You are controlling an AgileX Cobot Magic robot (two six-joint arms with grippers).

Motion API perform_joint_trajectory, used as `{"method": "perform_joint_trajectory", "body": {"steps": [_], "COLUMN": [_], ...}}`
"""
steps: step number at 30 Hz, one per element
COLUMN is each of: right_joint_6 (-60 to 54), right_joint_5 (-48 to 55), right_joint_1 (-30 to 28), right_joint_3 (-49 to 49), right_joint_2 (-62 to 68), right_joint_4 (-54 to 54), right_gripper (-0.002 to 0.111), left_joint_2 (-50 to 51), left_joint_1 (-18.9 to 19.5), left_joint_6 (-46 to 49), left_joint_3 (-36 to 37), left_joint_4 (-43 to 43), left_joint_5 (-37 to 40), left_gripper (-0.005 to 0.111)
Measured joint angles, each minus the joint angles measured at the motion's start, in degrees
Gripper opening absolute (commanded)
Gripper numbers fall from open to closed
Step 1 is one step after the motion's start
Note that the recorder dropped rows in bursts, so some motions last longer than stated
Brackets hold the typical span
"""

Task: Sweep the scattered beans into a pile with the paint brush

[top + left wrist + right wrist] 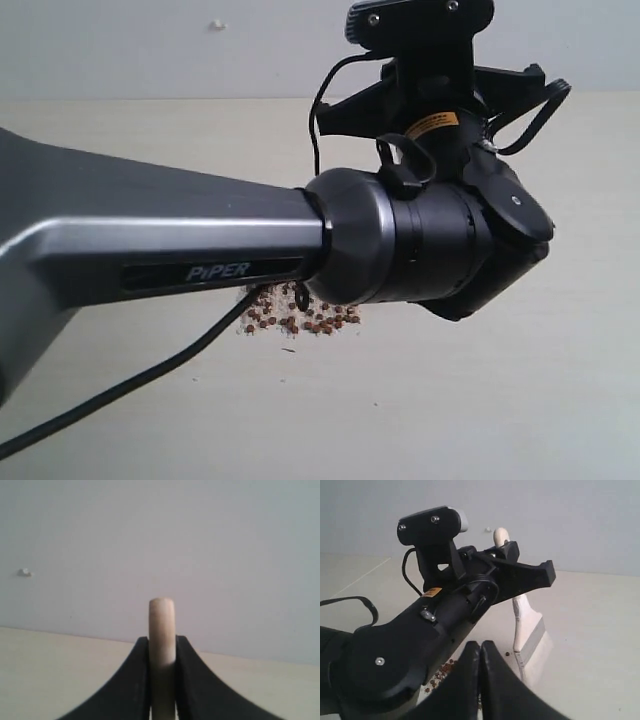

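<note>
Your left pincer (162, 639) is clenched on the paint brush (529, 630). Its two black fingers press against either side of the pale wooden handle, and the handle's rounded end sticks out past the fingertips. The brush hangs roughly upright, handle up, with the silver ferrule and white bristles down toward the pale surface (470, 400). The bristle tips are blurred, so you cannot tell whether they touch it.

Your right pincer (480, 647) is clenched on nothing, its black fingers pressed together tip to tip. It sits near the brush but apart from it.

In the exterior view the left arm (200, 245) reaches in from the left and fills the middle, hiding the brush. Just below its wrist joint, the beans (300, 315) show as a reddish-brown cluster with whitish crumbs on the surface, partly covered by the arm. A black cable (150, 373) crosses the cluster's left edge. In the right wrist view, a stray bean or two lies near the ferrule.
</note>
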Motion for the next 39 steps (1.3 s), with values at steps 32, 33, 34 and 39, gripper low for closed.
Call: {"method": "perform_joint_trajectory", "body": {"steps": [32, 33, 34, 39], "right_joint_6": [0.0, 0.0, 0.0, 0.0], "right_joint_5": [0.0, 0.0, 0.0, 0.0], "right_joint_1": [0.0, 0.0, 0.0, 0.0], "right_joint_3": [0.0, 0.0, 0.0, 0.0], "right_joint_2": [0.0, 0.0, 0.0, 0.0], "right_joint_4": [0.0, 0.0, 0.0, 0.0], "right_gripper": [0.0, 0.0, 0.0, 0.0], "left_joint_2": [11.28, 11.15, 11.15, 10.95], "left_joint_1": [5.63, 5.63, 5.63, 5.63], "left_joint_6": [4.63, 4.9, 5.38, 7.82], "left_joint_3": [-11.13, -11.13, -11.13, -11.13], "left_joint_4": [-12.1, -12.39, -12.65, -13.05], "left_joint_5": [-4.26, -4.35, -4.47, -4.6], "left_gripper": [0.0, 0.0, 0.0, 0.0]}}
